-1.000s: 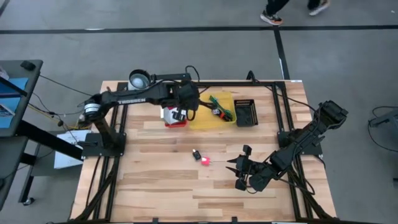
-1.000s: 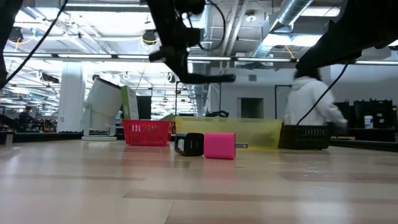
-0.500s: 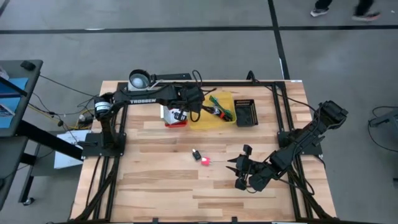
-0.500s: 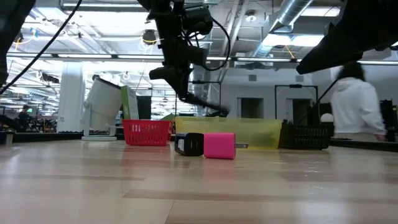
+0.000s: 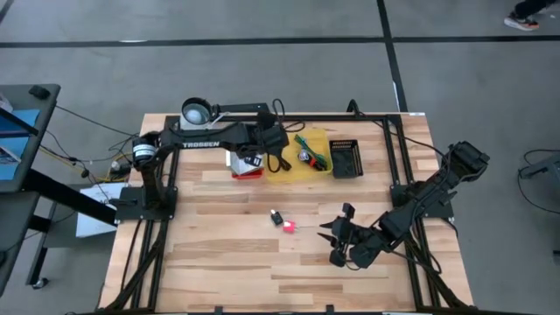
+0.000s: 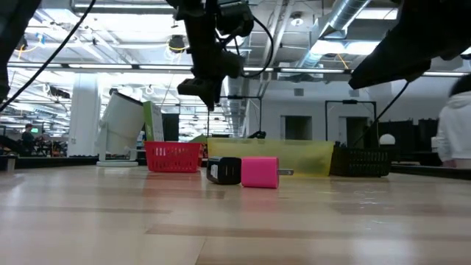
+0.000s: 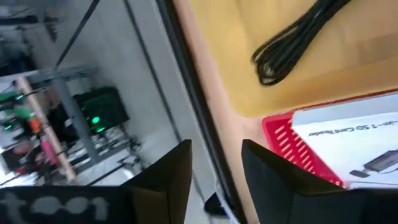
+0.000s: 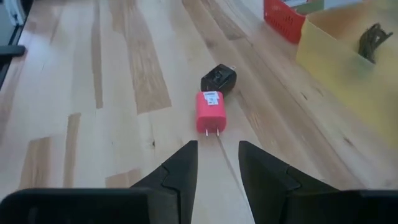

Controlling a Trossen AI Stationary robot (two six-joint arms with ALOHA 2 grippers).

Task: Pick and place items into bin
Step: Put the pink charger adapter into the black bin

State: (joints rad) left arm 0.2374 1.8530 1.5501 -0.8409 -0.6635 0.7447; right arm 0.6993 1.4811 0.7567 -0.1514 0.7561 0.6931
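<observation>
A robot's left hand [image 5: 262, 157] hangs over the far edge of the tabletop [image 5: 219, 262], between a red basket [image 5: 245, 168] and a yellow bin [image 5: 302, 166], its fingers [image 7: 168, 180] parted by a narrow gap and holding nothing. A coiled black cord [image 7: 292, 43] lies inside the yellow bin, along with a green stick-like piece [image 5: 308, 145] and a small silvery piece [image 5: 304, 157]. A white packet [image 7: 354, 137] with print fills the red basket. A black crate [image 5: 346, 157] stands just beside the bin, toward the tabletop's right edge.

Near the middle of the tabletop, a pink plug adapter [image 8: 210, 111] and a small black adapter [image 8: 218, 77] lie touching each other, the pink one with its prongs toward the right hand [image 8: 217, 171]. That hand rests low toward the near right corner, fingers a little apart and empty, facing the two adapters. A person in white [image 6: 456, 140] shows in the room behind.
</observation>
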